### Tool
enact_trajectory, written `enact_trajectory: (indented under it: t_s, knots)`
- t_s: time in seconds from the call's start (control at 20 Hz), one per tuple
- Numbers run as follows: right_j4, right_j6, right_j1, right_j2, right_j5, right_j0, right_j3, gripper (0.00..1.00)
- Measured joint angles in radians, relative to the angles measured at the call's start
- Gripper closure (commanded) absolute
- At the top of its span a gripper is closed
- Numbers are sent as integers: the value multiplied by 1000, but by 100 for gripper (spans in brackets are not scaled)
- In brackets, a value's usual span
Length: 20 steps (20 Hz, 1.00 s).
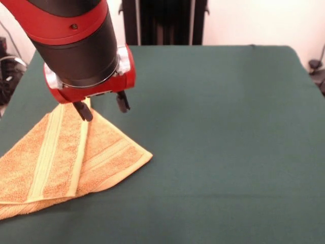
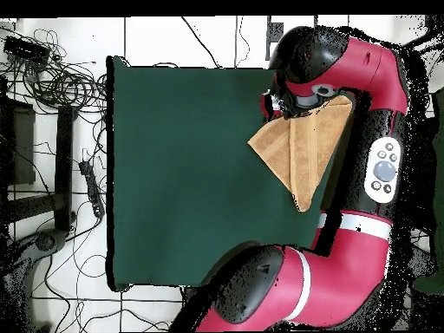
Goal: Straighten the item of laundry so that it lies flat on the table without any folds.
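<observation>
Pincer (image 1: 103,107) spread, empty, poised high above the towel's (image 1: 66,160) edge. Arm (image 2: 347,260) overhangs part of the cloth from overhead; cables (image 2: 61,78) lie off the table (image 1: 218,127). Orange-tan towel sits folded double into a triangle at the table's edge, ribbed bands showing.

Front camera low across table (image 1: 228,127); overhead straight down; both share table

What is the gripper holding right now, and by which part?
Nothing. The gripper is open, its fingers apart high above the folded towel's edge, not pinching it.
</observation>
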Motion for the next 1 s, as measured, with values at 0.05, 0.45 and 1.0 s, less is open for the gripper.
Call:
enact_trajectory:
  t_s: [0.05, 0.45, 1.0]
  knots:
    - [0, 0, 1, -7, -13, 2, 0, 0]
    - [-4, 0, 36, -22, -20, 2, -36, 0]
    - [-32, 0, 147, -41, -20, 9, -120, 0]
